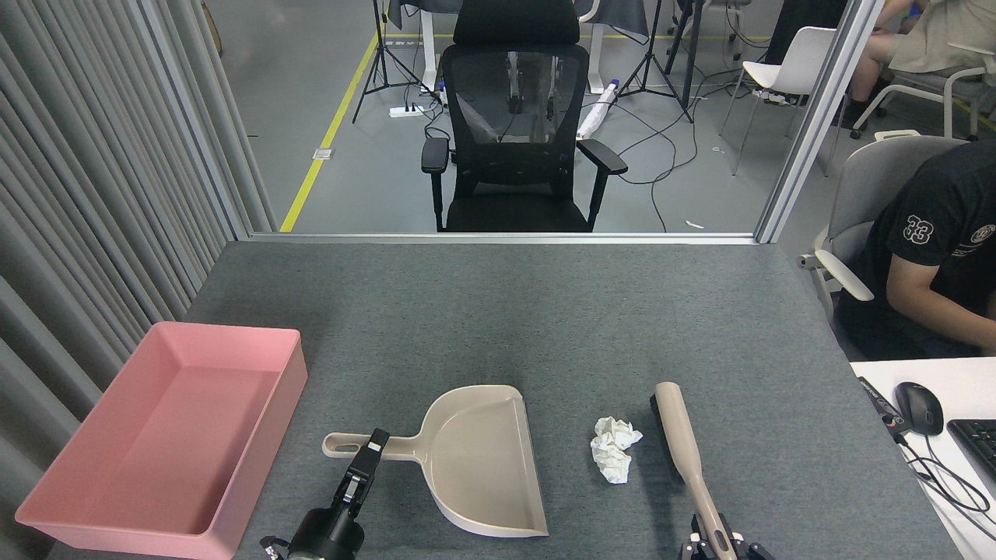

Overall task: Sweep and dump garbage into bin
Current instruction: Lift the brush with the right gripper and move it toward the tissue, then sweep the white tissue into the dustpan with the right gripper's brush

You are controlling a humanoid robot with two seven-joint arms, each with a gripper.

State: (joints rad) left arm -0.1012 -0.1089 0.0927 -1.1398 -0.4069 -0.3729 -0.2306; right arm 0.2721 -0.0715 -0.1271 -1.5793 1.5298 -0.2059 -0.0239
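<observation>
One crumpled white wad of garbage (615, 449) lies on the grey felt table (545, 311). Immediately to its right is the beige brush (675, 426), dark bristles facing the wad. My right gripper (714, 540), at the bottom edge, is shut on the brush's handle. Left of the wad lies the beige dustpan (482, 459), its open mouth toward the wad. My left gripper (373, 446) is shut on the dustpan's handle. The pink bin (233, 334) stands at the table's left front, with nothing in it.
A person in a black shirt (934, 249) sits at the right beside a white desk (879, 373) with a mouse (918, 407) and a keyboard (979, 443). A black office chair (513, 117) stands beyond the table's far edge. Grey slats (93, 194) line the left side.
</observation>
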